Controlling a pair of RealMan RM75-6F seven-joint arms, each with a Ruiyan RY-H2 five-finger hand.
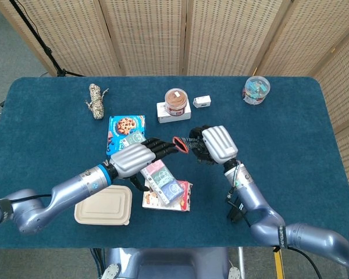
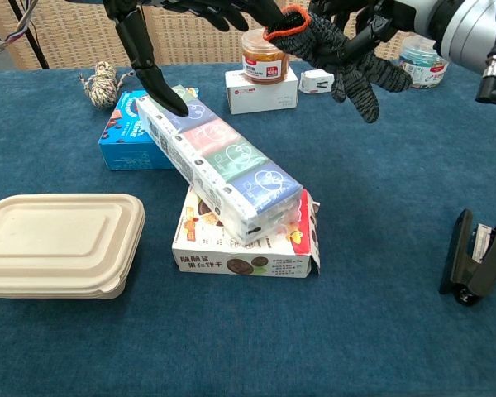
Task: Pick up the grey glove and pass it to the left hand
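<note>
Grey knit with a red-orange cuff, the glove [image 2: 341,51] hangs in the air above and behind the long tissue pack [image 2: 217,166], clutched in your right hand [image 1: 218,145]; its fingers are wrapped around the glove's body, and the glove's loose fingers dangle down on the far side from the cuff. The cuff points toward your left hand [image 1: 130,158], whose dark fingers [image 1: 158,147] are stretched out and apart, holding nothing, their tips just beside the cuff; contact cannot be told from either view. One left finger reaches down to the near end of the tissue pack's top. You look to be at the handover itself: pickup done, transfer not yet made. Next, close the left fingers on the cuff before you loosen the right hand, or the glove may drop onto the tissue pack.
</note>
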